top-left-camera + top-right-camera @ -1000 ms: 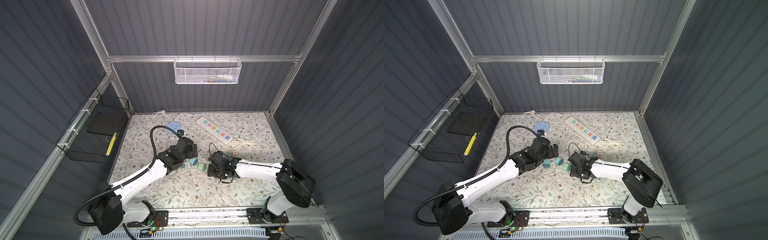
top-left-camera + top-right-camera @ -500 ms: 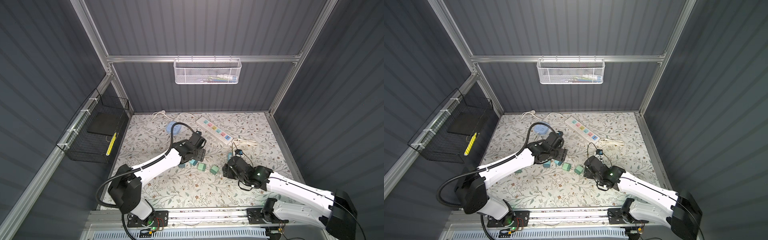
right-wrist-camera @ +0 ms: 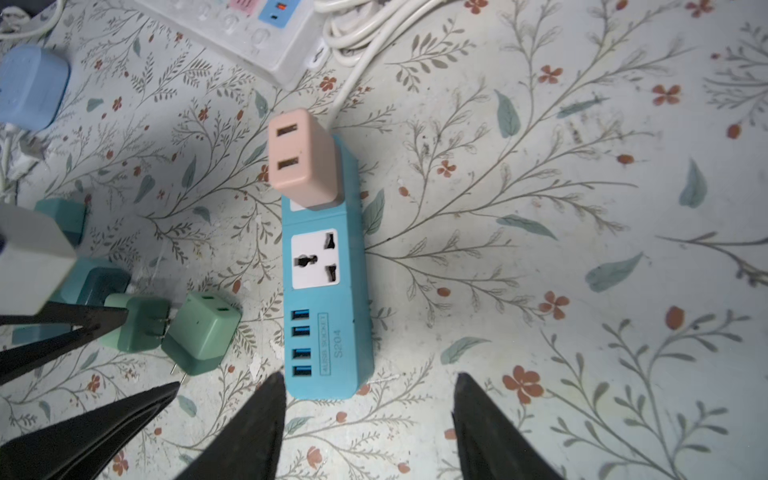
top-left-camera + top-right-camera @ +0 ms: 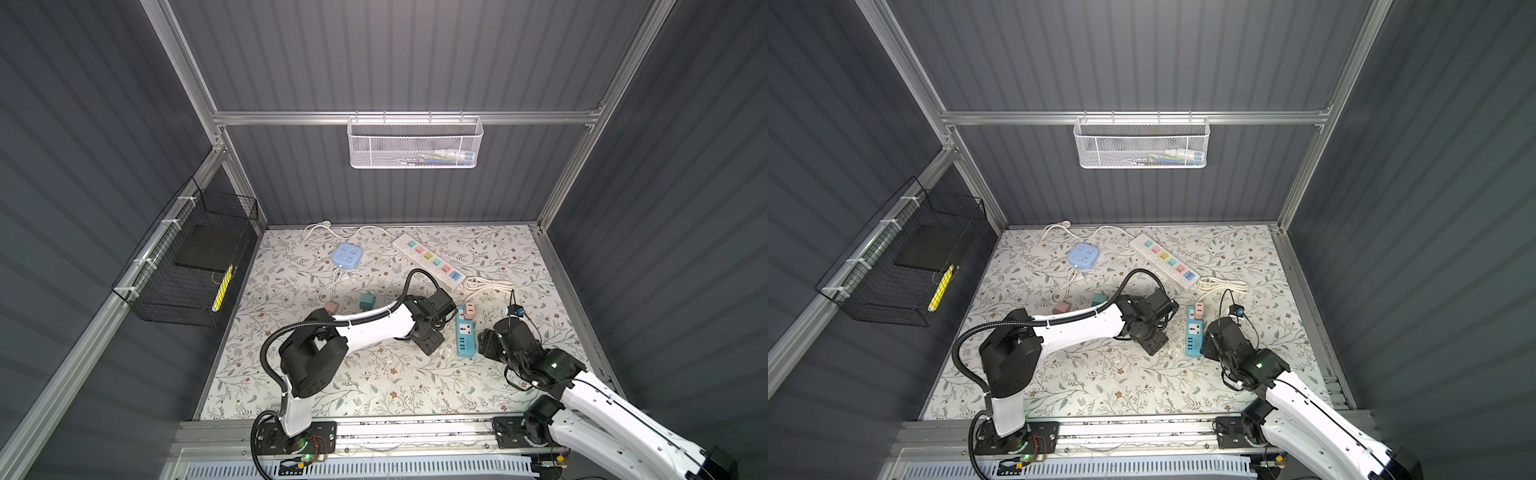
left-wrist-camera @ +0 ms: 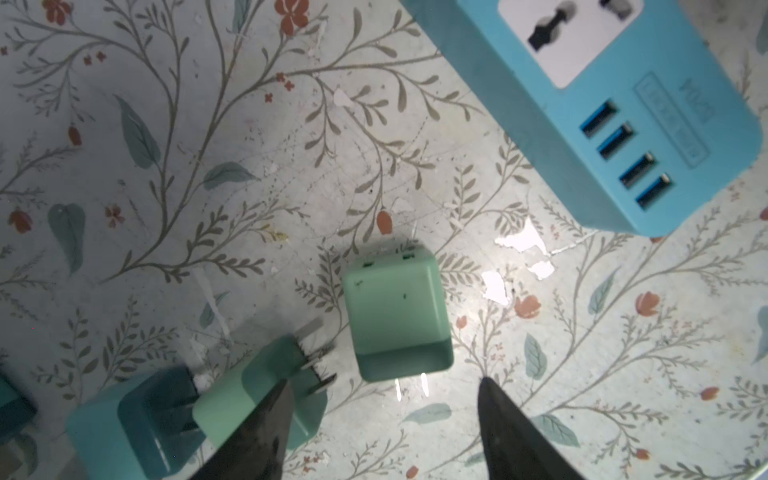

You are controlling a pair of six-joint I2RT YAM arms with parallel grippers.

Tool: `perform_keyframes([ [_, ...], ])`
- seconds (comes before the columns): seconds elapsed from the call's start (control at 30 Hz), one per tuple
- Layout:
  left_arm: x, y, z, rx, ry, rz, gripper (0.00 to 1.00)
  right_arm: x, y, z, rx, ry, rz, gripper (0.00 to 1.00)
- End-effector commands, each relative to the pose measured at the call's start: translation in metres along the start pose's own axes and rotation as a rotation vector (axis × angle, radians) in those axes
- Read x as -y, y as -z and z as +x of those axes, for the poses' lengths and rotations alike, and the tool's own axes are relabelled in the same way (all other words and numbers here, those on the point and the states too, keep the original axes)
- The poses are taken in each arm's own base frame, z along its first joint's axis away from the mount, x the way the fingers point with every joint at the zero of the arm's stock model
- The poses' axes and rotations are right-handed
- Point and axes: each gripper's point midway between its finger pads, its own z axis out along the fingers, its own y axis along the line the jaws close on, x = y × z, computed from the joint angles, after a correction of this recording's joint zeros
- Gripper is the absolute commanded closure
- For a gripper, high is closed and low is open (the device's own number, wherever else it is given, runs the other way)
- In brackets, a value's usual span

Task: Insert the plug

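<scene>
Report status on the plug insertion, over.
Left gripper open at green plug; right gripper open by blue power strip. Plug lying loose, universal socket free. Second plug crowds it.

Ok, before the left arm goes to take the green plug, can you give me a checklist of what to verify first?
1. The left claw is open and empty: ok.
2. The green plug lies free, in line with the gap between its fingers: ok.
3. Prong direction: not ok; the prongs point toward the claw, not down at a socket.
4. The second green plug is clear of the fingers: cannot tell; it lies very close to one.
5. The middle socket on the blue power strip is free: ok; the pink plug fills the end one.
6. The right claw steadies the strip: not ok; it is open at the USB end, gripping nothing.
</scene>
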Motion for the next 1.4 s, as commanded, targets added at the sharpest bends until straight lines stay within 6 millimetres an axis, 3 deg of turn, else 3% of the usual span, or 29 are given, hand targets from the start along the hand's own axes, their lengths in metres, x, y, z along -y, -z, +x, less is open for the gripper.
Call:
perform_keyframes([
  [0.0,0.004,0.001,-0.007,-0.010,-0.048,0.033,0.28,0.002,0.002,-0.001,-0.013,0.038,-0.002,0.36],
  [0.47,-0.001,-0.028,0.001,-0.081,0.013,-0.004,0.36,0.002,-0.008,-0.010,-0.016,0.039,0.010,0.38],
  [0.63,0.009,-0.038,0.008,-0.083,0.028,0.048,0.38,0.000,-0.009,-0.008,-0.028,0.045,-0.001,0.42],
  [0.87,0.001,-0.040,0.014,-0.105,0.027,0.002,0.38,0.003,-0.007,-0.003,-0.032,0.024,-0.013,0.42],
  [1.03,0.000,-0.044,0.016,-0.112,0.019,0.000,0.45,0.004,-0.007,-0.001,-0.032,0.016,-0.014,0.43],
  [1.37,0.000,-0.049,0.020,-0.111,0.023,-0.004,0.44,0.004,-0.003,-0.004,-0.030,0.029,-0.010,0.43],
])
